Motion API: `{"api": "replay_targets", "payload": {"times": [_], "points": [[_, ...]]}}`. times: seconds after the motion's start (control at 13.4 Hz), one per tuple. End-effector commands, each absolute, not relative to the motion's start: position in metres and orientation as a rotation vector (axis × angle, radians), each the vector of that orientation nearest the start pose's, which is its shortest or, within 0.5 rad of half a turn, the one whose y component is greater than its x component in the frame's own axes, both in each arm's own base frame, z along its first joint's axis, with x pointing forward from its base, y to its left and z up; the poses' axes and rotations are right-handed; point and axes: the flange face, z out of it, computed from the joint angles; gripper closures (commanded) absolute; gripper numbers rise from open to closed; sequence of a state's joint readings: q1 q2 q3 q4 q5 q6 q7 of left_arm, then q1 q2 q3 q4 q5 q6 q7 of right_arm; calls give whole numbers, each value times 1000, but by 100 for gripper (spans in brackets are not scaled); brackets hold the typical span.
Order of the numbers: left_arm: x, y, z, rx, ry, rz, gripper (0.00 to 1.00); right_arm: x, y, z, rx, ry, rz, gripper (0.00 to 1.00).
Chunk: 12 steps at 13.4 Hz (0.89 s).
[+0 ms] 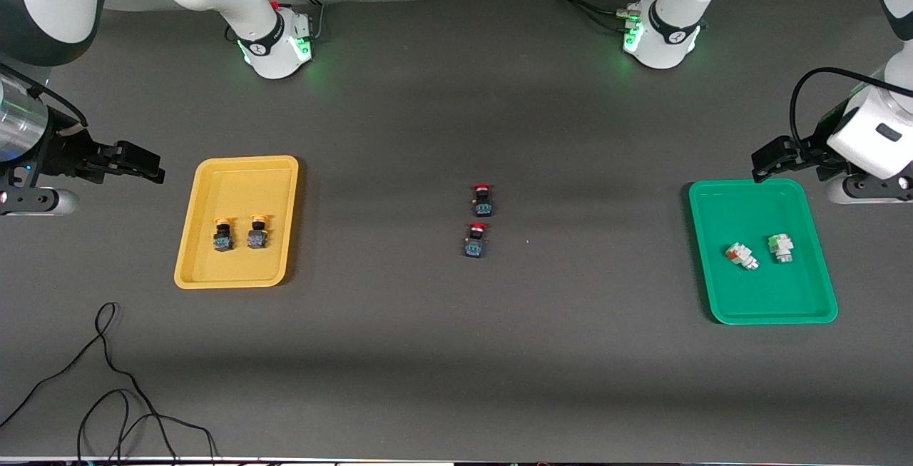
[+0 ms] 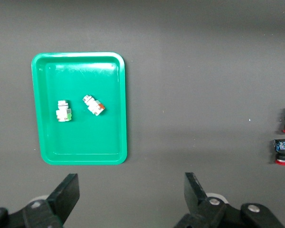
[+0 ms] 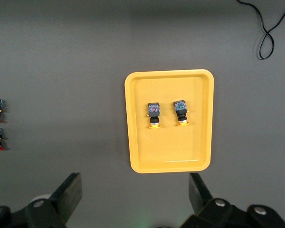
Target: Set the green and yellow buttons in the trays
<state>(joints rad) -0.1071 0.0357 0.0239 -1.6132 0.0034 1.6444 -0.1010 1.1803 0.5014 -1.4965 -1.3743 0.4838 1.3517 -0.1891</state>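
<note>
Both yellow-capped buttons [image 1: 240, 233] sit side by side in the yellow tray [image 1: 207, 273] toward the right arm's end of the table; the two whitish buttons [image 1: 760, 252] lie in the green tray [image 1: 774, 313] toward the left arm's end. The sorting looks finished. The main risk is an end effector dropping back and nudging a tray, or mistakenly taking the two red-capped switches [image 1: 479, 220] mid-table. The left end effector [image 2: 133, 202] hangs wide and empty beside the green tray; the right end effector [image 3: 135, 202] hangs wide and empty beside the yellow one. The dark grey table [image 1: 456, 352] is matte, with a loose black cable [image 1: 107, 380] near the front camera.
</note>
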Motion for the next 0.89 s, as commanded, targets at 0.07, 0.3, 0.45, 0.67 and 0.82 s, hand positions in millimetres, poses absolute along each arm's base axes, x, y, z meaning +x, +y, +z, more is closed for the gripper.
{"api": "replay_targets", "payload": {"times": [0.07, 0.3, 0.45, 0.67, 0.82], "points": [[565, -50, 596, -3142, -44, 15, 1, 579, 57, 622, -3151, 94, 142, 0], [565, -49, 596, -3136, -33, 26, 1, 579, 55, 621, -3152, 100, 144, 0], [564, -48, 597, -3128, -23, 22, 1, 581, 56, 618, -3146, 92, 152, 0], [564, -48, 597, -3127, -18, 24, 1, 593, 53, 613, -3121, 153, 167, 0], [563, -46, 598, -3126, -20, 22, 1, 600, 48, 614, -3113, 176, 204, 0]]}}
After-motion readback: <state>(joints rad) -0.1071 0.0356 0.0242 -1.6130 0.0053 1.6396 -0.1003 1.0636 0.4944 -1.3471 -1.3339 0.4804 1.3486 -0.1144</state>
